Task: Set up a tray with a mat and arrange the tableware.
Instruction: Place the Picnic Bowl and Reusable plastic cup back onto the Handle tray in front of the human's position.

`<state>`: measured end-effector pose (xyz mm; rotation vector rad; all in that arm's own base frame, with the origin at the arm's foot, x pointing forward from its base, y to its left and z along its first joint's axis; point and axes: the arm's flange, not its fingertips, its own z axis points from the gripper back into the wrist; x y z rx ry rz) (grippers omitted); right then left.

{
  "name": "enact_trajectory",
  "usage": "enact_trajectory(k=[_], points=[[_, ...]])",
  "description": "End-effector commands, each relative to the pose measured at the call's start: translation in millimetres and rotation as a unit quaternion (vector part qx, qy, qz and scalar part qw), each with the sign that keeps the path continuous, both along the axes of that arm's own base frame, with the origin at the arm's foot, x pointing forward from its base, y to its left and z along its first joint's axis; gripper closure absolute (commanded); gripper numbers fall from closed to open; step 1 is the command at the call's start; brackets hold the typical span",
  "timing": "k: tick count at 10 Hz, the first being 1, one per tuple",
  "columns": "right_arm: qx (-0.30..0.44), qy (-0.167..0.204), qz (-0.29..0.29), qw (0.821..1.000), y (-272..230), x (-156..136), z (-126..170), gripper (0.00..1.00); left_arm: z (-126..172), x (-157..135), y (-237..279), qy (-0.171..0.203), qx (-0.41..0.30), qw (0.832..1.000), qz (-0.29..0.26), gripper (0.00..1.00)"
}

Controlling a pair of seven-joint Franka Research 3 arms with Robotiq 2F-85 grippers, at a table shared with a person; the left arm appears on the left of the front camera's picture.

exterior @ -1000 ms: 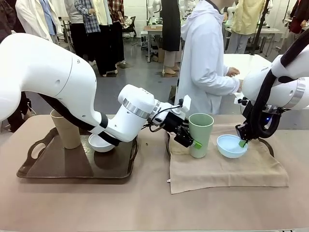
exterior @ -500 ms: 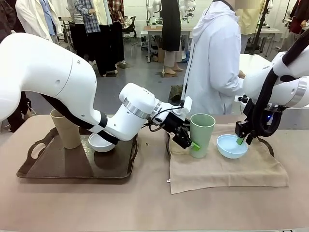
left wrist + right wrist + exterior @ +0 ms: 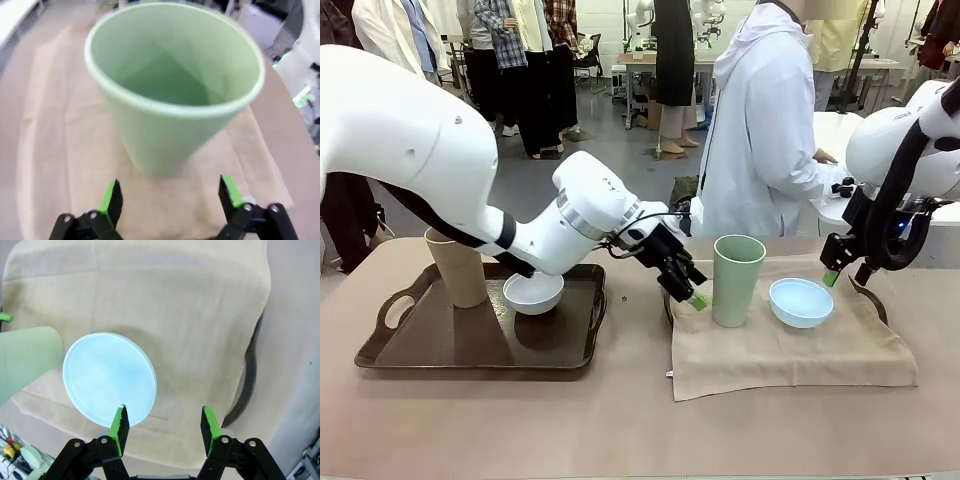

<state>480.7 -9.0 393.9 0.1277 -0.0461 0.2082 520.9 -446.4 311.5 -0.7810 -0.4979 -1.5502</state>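
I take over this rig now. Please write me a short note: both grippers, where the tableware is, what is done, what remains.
Left gripper: open, empty, just short of the pale green cup.
Right gripper: open, empty, raised beside the light blue bowl.
Done: cup and bowl stand apart on the mat, which covers the right tray.
Tan cup and white bowl stand on the left tray, which has no mat.
Left, probably: only draw both arms back.
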Motion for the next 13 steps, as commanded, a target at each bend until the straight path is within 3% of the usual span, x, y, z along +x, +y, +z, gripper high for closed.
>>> enact_trajectory(k=[1,2,5,8,11,13], points=[[-0.013,0.005,-0.001,1.0,-3.2,-10.3,12.6,0.25,29.2,-11.4,19.2,0.03,0.091,0.992,0.08,0.0],[-0.02,-0.004,0.003,1.0,-1.2,-15.8,24.4,0.25,43.0,-18.4,25.8,0.038,0.128,0.982,0.135,0.0],[-0.035,-0.025,0.017,0.999,9.2,-31.0,67.8,0.25,101.5,-48.5,41.8,0.007,0.236,0.939,0.25,0.0],[-0.041,-0.033,0.023,0.998,12.8,-39.9,107.5,0.25,162.1,-72.2,39.1,0.005,0.318,0.896,0.309,0.0],[-0.06,-0.023,0.013,0.998,10.9,-48.2,132.2,0.25,223.0,-79.4,31.7,0.028,0.322,0.881,0.345,0.0],[-0.068,-0.019,-0.003,0.998,9.4,-49.9,141.8,0.25,252.8,-75.1,29.2,0.021,0.314,0.866,0.388,0.0]])
